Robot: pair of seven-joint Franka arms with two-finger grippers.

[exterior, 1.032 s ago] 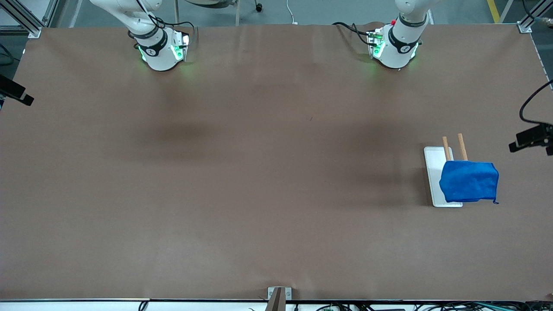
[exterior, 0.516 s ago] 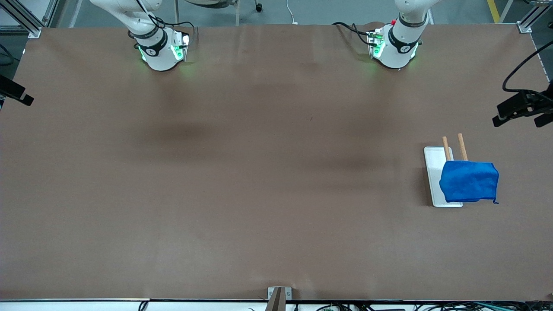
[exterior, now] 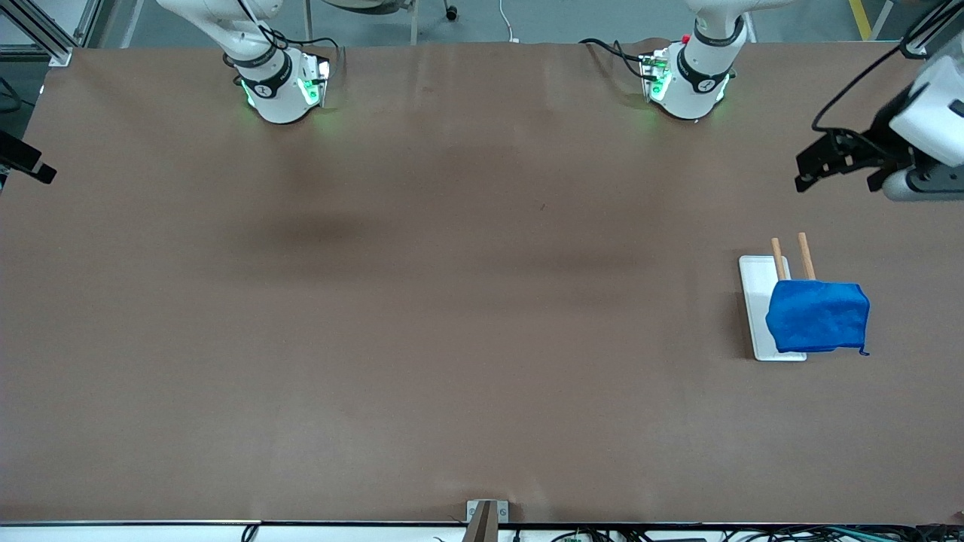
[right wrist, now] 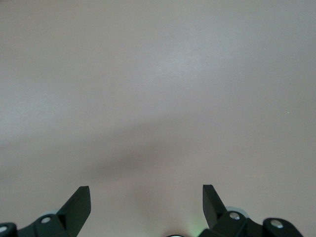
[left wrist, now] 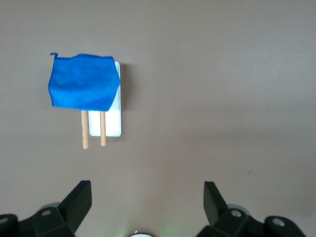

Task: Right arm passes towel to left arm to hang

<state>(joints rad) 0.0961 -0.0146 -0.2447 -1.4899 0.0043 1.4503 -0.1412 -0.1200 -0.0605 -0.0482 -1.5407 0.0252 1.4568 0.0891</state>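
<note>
No readable text, label, brand, number or sign anywhere in these views. Only a small dark emblem on the black band of each arm base, too small to read.
</note>
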